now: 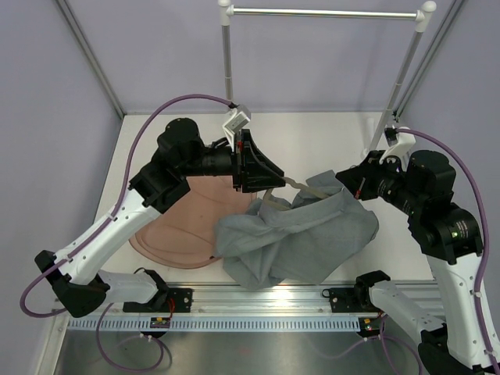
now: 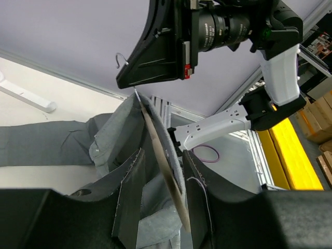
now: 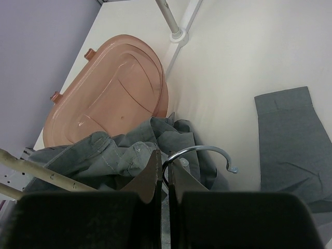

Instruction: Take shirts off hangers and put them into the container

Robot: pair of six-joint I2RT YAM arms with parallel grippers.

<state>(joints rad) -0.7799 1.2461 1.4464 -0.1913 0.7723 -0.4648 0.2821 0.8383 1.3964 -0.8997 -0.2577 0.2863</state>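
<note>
The grey-green shirt hangs bunched above the table, its left part over the rim of the pinkish-brown container. The hanger is still inside the collar, stretched between both grippers. My right gripper is shut on the hanger's wire hook, with the shirt and the container below it. My left gripper stands open around the hanger's slim bar. A gap shows beside the left finger. One sleeve lies flat on the table.
The white-and-metal garment rail stands at the back, its poles coming down to the table. One pole's foot is just beyond the container. Purple walls close in the left and right sides. The metal base rail runs along the near edge.
</note>
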